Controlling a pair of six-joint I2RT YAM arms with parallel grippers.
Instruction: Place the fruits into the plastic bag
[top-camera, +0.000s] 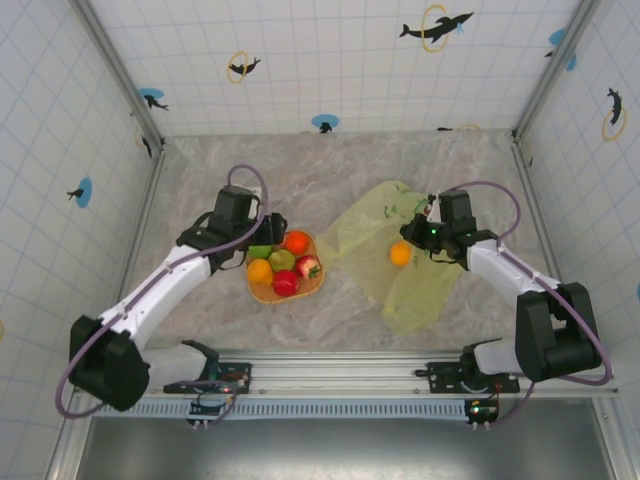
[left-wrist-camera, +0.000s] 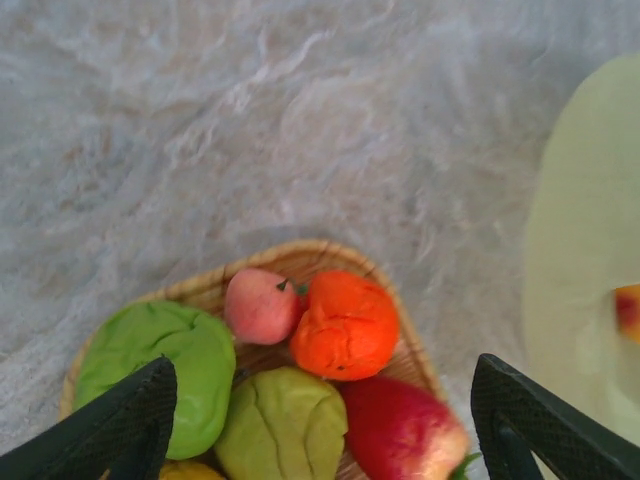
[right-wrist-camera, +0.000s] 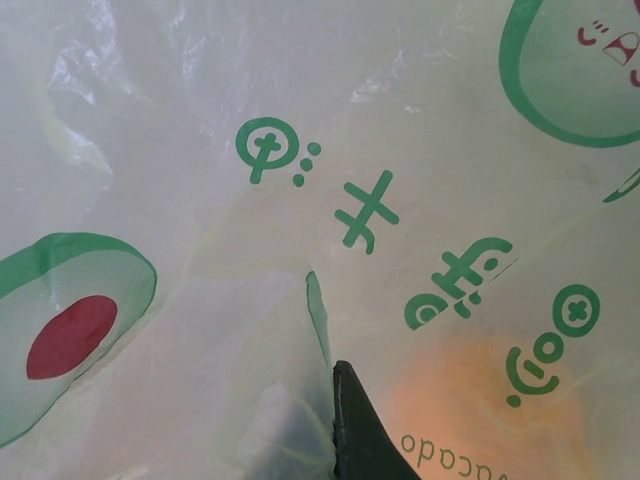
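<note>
Left claw (left-wrist-camera: 322, 410): spread above plate (left-wrist-camera: 300, 250) of fruits (top-camera: 283, 265), poised to pick one. Right claw (top-camera: 418, 236): pressed together, pinching plastic bag (top-camera: 420, 285) edge, likely to hold its mouth open; orange (top-camera: 400, 254) inside.

On the grey marbled table (top-camera: 200, 190) we see, near the centre of the frame, a woven orange plate (top-camera: 266, 297) and, right of it, a crumpled yellow-green plastic bag (top-camera: 425, 290).

A marbled grey-beige tabletop (top-camera: 330, 160) is boxed in on three sides by white grid-lined walls (top-camera: 330, 70) dotted with dolphin stickers (top-camera: 436, 27). Metal posts (top-camera: 118, 70) rise from its far corners, and a silver rail (top-camera: 340, 372) runs along its near edge; the light is even.
</note>
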